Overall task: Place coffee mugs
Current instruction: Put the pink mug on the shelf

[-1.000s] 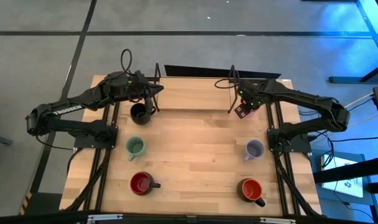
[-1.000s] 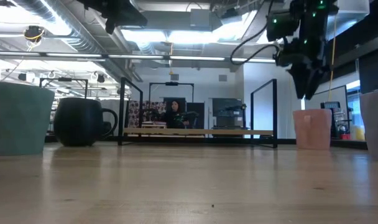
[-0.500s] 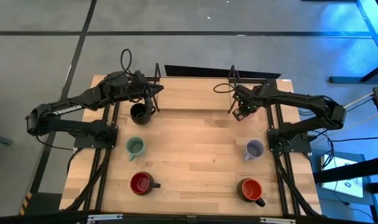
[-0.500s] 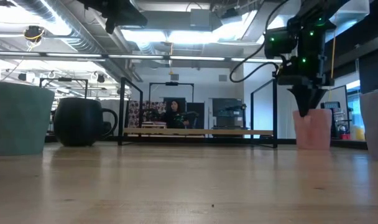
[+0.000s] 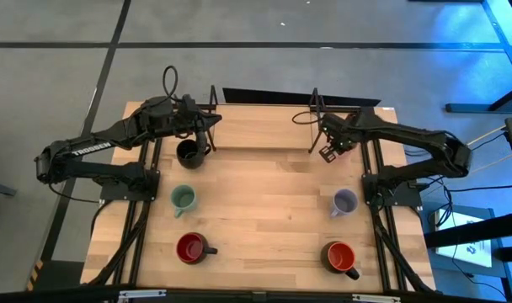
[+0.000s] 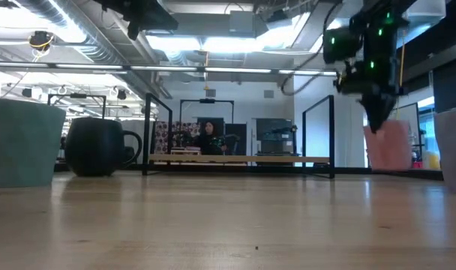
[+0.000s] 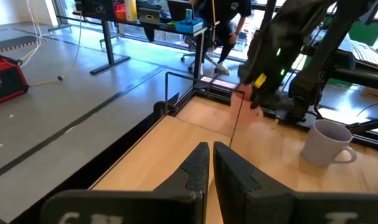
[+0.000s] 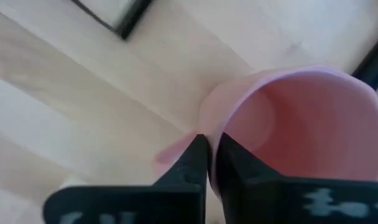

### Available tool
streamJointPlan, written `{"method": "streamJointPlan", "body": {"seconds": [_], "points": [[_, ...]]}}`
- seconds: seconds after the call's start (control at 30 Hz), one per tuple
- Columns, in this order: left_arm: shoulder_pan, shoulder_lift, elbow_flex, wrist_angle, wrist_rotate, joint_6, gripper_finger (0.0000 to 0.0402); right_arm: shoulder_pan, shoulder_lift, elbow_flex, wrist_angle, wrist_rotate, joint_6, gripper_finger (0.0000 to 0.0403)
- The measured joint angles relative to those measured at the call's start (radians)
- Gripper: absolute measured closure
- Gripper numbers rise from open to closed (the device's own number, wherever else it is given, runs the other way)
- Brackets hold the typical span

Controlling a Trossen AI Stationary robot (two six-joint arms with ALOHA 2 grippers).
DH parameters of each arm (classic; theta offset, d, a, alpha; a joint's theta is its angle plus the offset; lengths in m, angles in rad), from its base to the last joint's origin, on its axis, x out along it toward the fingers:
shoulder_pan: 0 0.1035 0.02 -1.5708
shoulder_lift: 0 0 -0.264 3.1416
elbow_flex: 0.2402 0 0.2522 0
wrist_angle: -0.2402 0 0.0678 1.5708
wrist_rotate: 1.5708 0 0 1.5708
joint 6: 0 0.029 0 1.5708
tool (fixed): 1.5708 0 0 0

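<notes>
The pink coffee mug [image 6: 389, 146] hangs at the table's far right with my right gripper [image 5: 330, 152] shut on its rim; from above the arm hides it. The black mug [image 5: 188, 152] stands on its base at the far left. My left gripper [image 5: 210, 139] is shut on nothing, above and beside it. On their bases stand the pale green mug [image 5: 183, 199], the lavender mug [image 5: 344, 202] and two red mugs [image 5: 193, 248] [image 5: 340, 255]. My right gripper pinches the pink mug's rim [image 8: 206, 121], one finger inside the cup and one outside, beside what looks like the handle [image 8: 167, 152]. The fingers point down from above. The mug hangs upright below them, its base a little above the table.
Black metal frames [image 5: 212, 97] [image 5: 317, 105] and a dark bar stand along the table's far edge. Both arms' bases [image 5: 125, 181] [image 5: 391, 189] sit at the table's sides. Bare wood [image 5: 264, 202] lies between the two columns of mugs. A person sits far off in the room [image 6: 209, 135].
My right gripper has come down over the pink mug's rim and shut on it. It has then risen a little, lifting the mug off the table and carrying it slightly toward the table's right edge.
</notes>
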Motion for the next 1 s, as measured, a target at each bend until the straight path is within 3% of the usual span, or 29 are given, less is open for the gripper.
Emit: {"method": "streamJointPlan", "body": {"seconds": [0.33,0.53,0.73,0.83,1.0], "points": [[0.0,0.0,0.0,0.0,-0.001,0.024,0.0384,0.187,-0.071,0.23,-0.237,-0.198,-0.028,0.0398],[0.0,0.0,0.0,0.003,-0.001,0.024,0.0384,0.356,-0.064,0.276,-0.177,-0.244,-0.068,0.0398],[0.0,0.0,0.0,0.008,-0.001,0.023,0.0384,0.471,-0.057,0.281,0.04,-0.298,-0.182,0.04],[0.0,0.0,0.0,0.018,-0.001,0.023,0.0384,0.484,-0.031,0.299,0.12,-0.269,-0.222,0.0399],[0.0,0.0,0.0,0.018,-0.001,0.023,0.0384,0.463,0.08,0.431,0.085,-0.105,-0.35,0.0401]]}}
